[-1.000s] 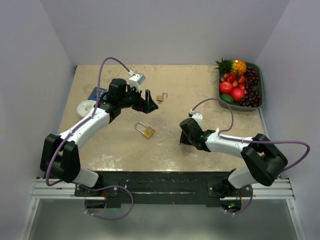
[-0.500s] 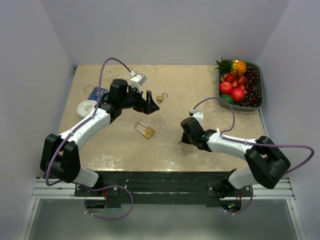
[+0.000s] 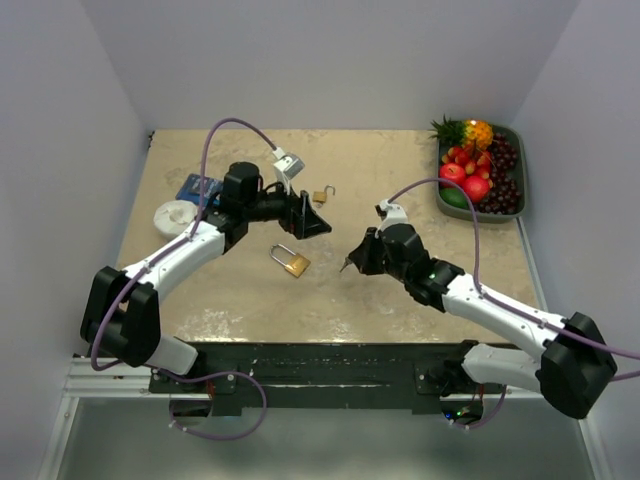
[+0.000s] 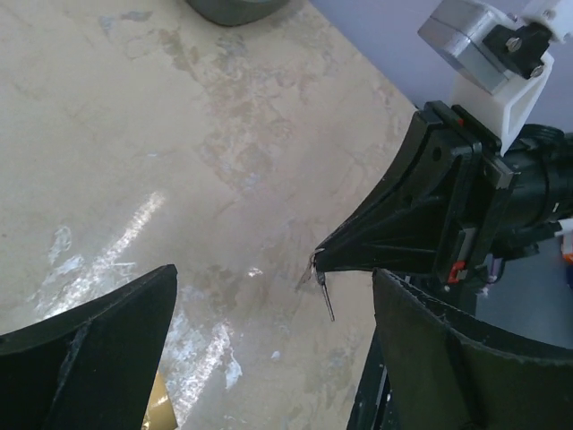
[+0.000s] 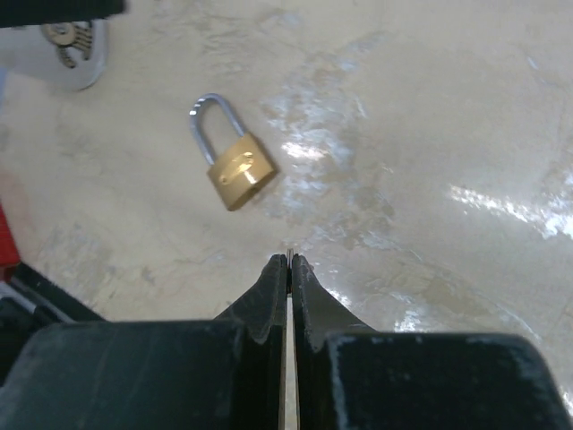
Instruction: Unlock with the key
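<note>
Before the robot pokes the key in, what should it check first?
1. Key held in right claw: ok, claw pinched shut on it.
2. Padlock in sight: ok, lying flat ahead of the key, shackle looks closed.
3. Left claw steadying padlock: not ok, open and not touching it.
4. Key turned the right way to go in: cannot tell, it shows too small.

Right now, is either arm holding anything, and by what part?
Right end effector pinches the key; much of its length protrudes. Left end effector is open, empty.
</note>
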You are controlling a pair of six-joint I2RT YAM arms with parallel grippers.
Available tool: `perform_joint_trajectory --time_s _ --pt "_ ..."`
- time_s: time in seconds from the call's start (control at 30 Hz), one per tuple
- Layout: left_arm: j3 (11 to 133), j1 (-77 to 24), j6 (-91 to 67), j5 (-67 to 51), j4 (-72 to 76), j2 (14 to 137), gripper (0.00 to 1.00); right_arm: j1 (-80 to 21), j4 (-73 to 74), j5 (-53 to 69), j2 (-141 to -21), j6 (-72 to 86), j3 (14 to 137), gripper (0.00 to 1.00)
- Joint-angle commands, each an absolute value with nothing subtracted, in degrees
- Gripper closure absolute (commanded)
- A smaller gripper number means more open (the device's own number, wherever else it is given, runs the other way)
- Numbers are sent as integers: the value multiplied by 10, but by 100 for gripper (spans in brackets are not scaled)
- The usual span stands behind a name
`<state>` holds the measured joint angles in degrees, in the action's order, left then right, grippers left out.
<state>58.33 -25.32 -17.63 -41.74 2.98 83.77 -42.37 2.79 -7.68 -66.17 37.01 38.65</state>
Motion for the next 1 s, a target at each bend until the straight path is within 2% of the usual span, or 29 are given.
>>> perform_joint_trajectory --time_s 0.0,0.3,0.47,0.53,0.57,0.67,0.97 --pt "574 -258 -196 -529 115 818 7 -423 -37 33 -602 278 414 100" --pt "565 -292 -212 -630 166 832 7 -408 -81 212 -562 244 441 100" --pt "507 -294 -360 -733 414 832 7 -396 -91 296 -549 248 460 100" --pt "492 -297 -452 -758 502 832 7 -389 -88 308 -544 248 463 100" --pt "477 -298 -524 -774 604 833 6 -385 -87 322 -541 248 464 100" --pt "463 -300 -617 -793 735 844 5 -372 -90 353 -534 250 468 100" --pt "460 -327 -747 -812 899 879 12 -357 -111 390 -519 263 469 100"
